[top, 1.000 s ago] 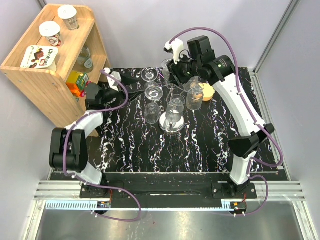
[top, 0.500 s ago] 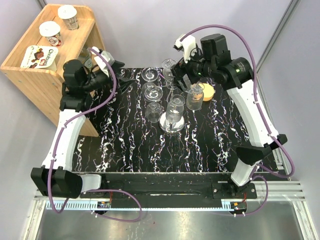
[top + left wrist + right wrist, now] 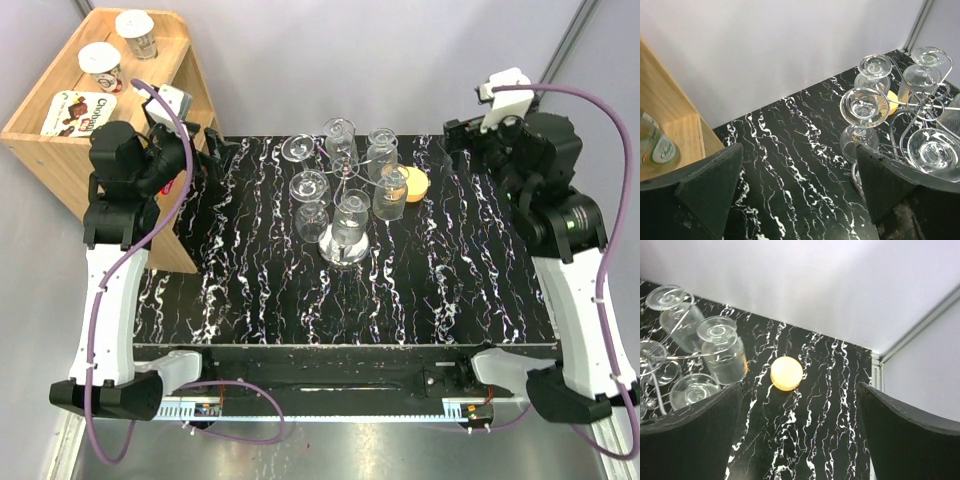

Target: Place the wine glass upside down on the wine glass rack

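The wine glass rack [image 3: 343, 248] stands between our left gripper [image 3: 214, 150] and right gripper [image 3: 457, 137], well apart from both. We see both spread wide and empty.

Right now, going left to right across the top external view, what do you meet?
First the white carton on the wooden shelf → left pincer → wine glass rack → orange round object → right pincer.
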